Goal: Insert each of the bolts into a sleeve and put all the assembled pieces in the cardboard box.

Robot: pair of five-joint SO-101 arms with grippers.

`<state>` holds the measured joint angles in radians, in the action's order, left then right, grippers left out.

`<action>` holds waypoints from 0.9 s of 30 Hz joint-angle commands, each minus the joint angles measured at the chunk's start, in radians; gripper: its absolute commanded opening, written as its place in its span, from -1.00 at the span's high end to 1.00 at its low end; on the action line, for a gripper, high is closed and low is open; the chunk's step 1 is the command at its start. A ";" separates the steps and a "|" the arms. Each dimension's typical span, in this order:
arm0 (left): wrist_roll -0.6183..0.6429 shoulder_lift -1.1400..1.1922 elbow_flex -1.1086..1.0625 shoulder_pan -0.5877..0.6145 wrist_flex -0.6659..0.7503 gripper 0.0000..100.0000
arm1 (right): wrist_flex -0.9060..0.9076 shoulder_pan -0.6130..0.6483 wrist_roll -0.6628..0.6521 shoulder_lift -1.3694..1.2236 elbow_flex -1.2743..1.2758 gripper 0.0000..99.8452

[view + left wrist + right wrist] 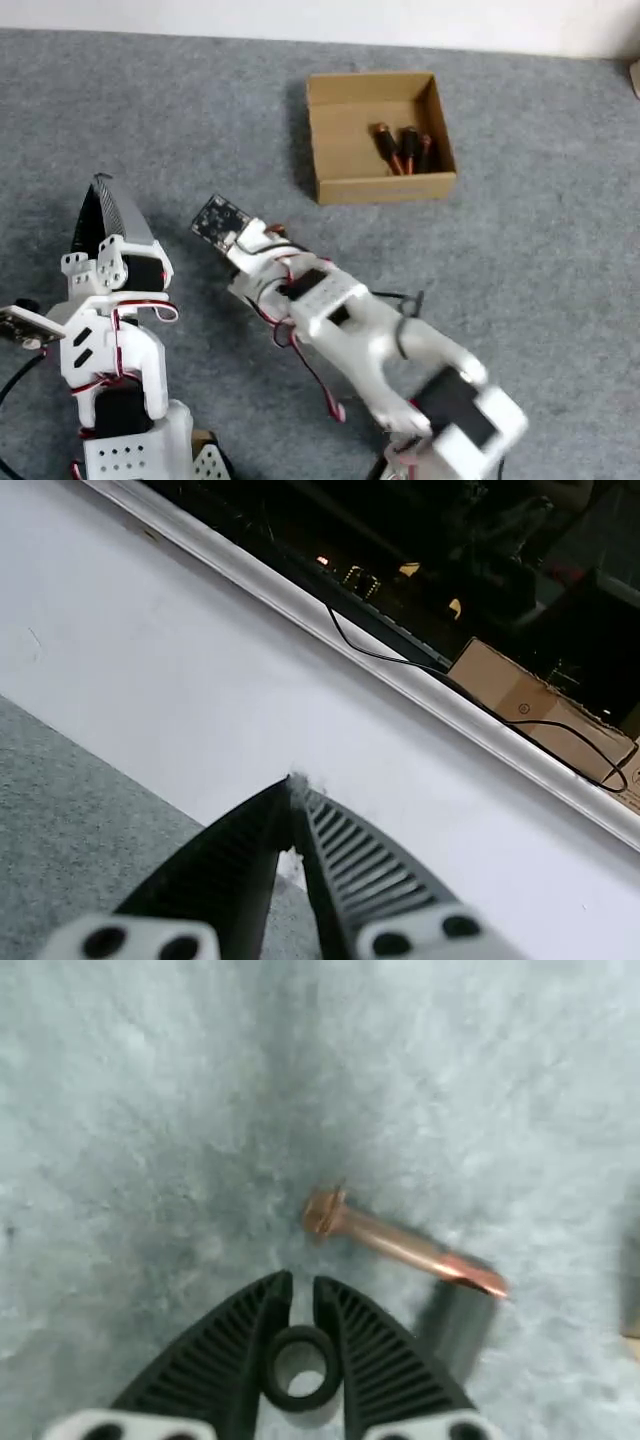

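Note:
A copper bolt [400, 1242] lies on its side on the grey carpet, just ahead of my right gripper [302, 1285]. That gripper is shut on a black sleeve [297, 1365], seen end-on as a ring between the fingers, its bore facing the floor. In the high view the right arm [330, 300] stretches toward the middle left of the table. The cardboard box [335, 150] stands at the back and holds three bolts in black sleeves [405, 148]. My left gripper [295, 783] is shut and empty, raised above the table's left side [100, 190].
Grey carpet covers the table, with a white wall along its far edge. Red and black cables [300, 350] hang along the right arm. Open carpet lies between the arm and the box.

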<state>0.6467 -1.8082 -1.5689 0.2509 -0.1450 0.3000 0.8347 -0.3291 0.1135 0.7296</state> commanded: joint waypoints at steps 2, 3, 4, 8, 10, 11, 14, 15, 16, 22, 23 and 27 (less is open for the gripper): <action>-0.003 -0.001 0.045 0.005 -0.003 0.99 | 0.091 -0.048 0.005 0.315 0.073 0.99; -0.003 0.001 0.045 0.005 -0.003 0.99 | 0.124 -0.065 0.003 0.366 0.090 0.99; -0.003 0.001 0.045 0.005 -0.003 0.99 | 0.166 -0.090 -0.006 0.417 0.101 0.99; -0.003 0.001 0.045 0.005 -0.003 0.99 | 0.395 -0.203 -0.157 0.562 0.116 0.99; -0.003 0.001 0.045 0.005 -0.003 0.99 | 0.526 -0.269 -0.222 0.605 0.117 0.99; -0.003 0.001 0.045 0.005 -0.003 0.99 | 0.590 -0.305 -0.252 0.616 0.117 0.99; -0.003 0.001 0.045 0.005 -0.003 0.99 | 0.737 -0.417 -0.327 0.616 0.139 0.99; -0.003 0.001 0.045 0.005 -0.003 0.99 | 0.754 -0.452 -0.347 0.610 0.162 0.99; -0.003 0.001 0.045 0.005 -0.003 0.99 | 0.760 -0.481 -0.365 0.599 0.186 0.99; -0.002 0.001 0.045 0.005 -0.003 0.99 | 0.684 -0.544 -0.379 0.401 0.295 0.99; -0.002 0.001 0.045 0.005 -0.003 0.99 | 0.656 -0.545 -0.379 0.352 0.297 0.99; -0.002 -0.005 0.027 0.004 -0.003 0.99 | 0.591 -0.567 -0.376 0.170 0.251 0.87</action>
<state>0.6467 -1.8082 -1.5689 0.2509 -0.1450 0.9413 0.2946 -0.6928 0.3790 1.0257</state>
